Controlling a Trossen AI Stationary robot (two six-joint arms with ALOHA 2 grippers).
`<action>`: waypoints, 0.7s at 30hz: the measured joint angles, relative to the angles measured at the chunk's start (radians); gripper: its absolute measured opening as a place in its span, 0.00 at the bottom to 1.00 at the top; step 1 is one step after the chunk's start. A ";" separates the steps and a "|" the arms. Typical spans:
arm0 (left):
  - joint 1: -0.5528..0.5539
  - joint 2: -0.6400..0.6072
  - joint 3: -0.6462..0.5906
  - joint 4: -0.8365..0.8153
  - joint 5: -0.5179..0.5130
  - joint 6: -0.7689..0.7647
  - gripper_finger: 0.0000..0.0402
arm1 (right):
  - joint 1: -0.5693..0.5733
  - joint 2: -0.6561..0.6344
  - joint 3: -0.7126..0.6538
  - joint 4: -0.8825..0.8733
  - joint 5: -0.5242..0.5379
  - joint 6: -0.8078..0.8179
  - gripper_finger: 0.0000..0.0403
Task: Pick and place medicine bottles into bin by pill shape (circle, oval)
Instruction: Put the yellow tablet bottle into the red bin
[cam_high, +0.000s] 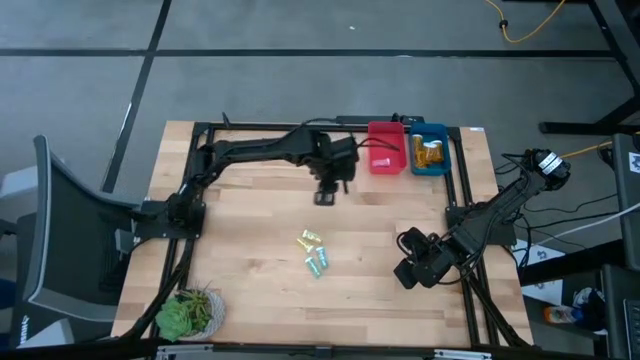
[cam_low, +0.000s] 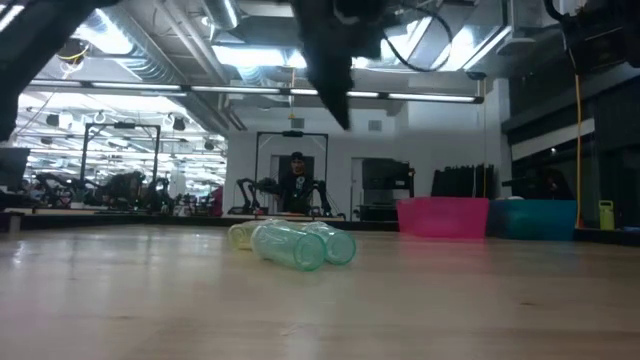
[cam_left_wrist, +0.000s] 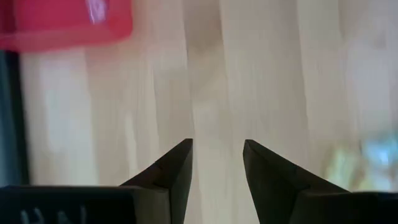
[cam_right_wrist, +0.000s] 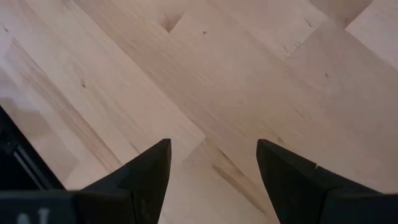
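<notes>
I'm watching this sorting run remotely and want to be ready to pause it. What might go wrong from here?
1. The remaining medicine bottles lie on their sides, touching in a tight cluster mid-table; a pick by the left gripper, open and empty above the table, may nudge neighbours and send them rolling.
2. They are translucent pastel, so pill shape may be hard to read, and a bottle could land in the wrong bin, the red bin or the blue bin.
3. The right gripper waits open near the table's right edge.
</notes>
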 joint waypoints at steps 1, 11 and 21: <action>-0.011 -0.017 0.000 -0.045 -0.017 0.013 0.34 | 0.000 0.000 0.000 -0.001 0.006 0.000 0.59; -0.057 -0.079 -0.012 -0.359 0.148 0.078 0.34 | -0.001 0.000 0.000 0.002 0.016 0.005 0.59; -0.071 -0.086 -0.274 -0.378 0.249 0.051 0.34 | -0.001 0.000 0.000 0.002 0.016 0.005 0.59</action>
